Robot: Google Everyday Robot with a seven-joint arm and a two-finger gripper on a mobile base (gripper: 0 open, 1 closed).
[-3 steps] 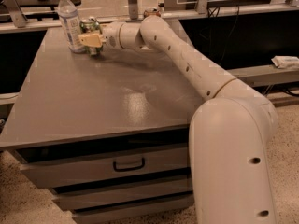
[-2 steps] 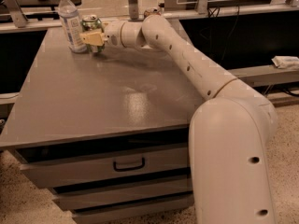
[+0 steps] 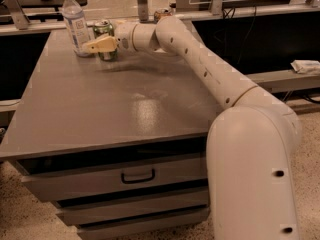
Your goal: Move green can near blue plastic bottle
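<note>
Here, a grey table (image 3: 125, 114) is reached across by the white arm (image 3: 200, 59), and the bottle (image 3: 75, 24) is stood at its far left corner. Just right of it, the green can (image 3: 103, 29) is released by the gripper (image 3: 95, 44), whose fingers (image 3: 104, 44) are open at its sides.

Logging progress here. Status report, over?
Gripper at table's far-left corner, open around green can. Can upright, close beside blue plastic bottle. Brown can behind arm, clear of path.
</note>
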